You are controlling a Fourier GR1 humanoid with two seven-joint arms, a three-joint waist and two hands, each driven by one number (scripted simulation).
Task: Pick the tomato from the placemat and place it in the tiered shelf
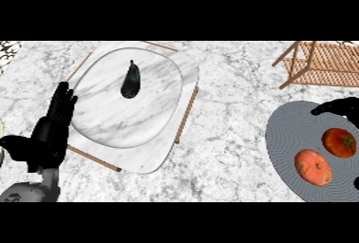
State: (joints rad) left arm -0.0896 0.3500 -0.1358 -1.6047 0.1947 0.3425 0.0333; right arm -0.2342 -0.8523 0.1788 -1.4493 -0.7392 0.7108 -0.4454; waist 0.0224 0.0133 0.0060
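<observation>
Eggplant (130,79) on marble tray (151,142)

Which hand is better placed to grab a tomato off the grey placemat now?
The right hand. It hovers at the far edge of the round grey placemat, beside the redder tomato and the wooden tiered shelf. The left hand rests open across the counter, by the marble tray.

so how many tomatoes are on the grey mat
2: a darker red round tomato near the round grey placemat's right edge, and a paler orange-red tomato beside it, lower left. None visibly hidden.
</observation>
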